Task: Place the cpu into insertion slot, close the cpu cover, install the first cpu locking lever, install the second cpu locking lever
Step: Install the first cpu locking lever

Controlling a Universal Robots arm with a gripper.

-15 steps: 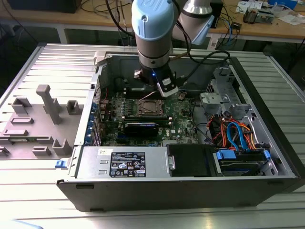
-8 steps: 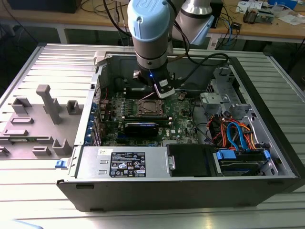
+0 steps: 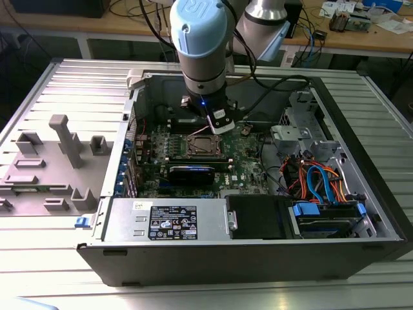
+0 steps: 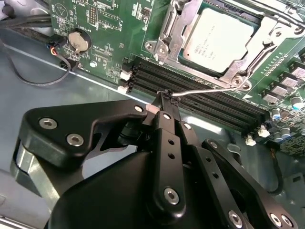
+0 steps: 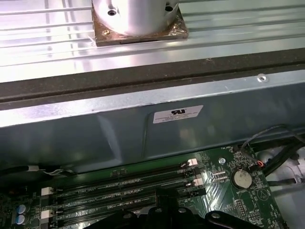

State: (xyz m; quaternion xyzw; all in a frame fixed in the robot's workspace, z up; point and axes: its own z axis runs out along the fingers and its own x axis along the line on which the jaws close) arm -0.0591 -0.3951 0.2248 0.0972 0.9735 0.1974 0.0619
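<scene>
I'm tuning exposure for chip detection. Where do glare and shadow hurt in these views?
Exterior view: the ribbed table glares white, while the motherboard lies dim under the arm. Second wrist view: the cpu is evenly lit; the gripper, shut on the locking lever, is near-black. First wrist view: the table washes out; memory slots sit dim.

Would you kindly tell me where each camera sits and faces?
Exterior view: off the arm, high beside the open computer case, looking down in; the arm reaches over the motherboard.
Second wrist view: at the wrist, looking along the hand at the cpu under its cpu cover; shut fingertips touch a locking lever.
First wrist view: at the wrist, facing across the memory slots to the case wall and a bolted silver column; the hand's edge shows.
Shared: both wrist views show the memory slots and a coin cell.
</scene>
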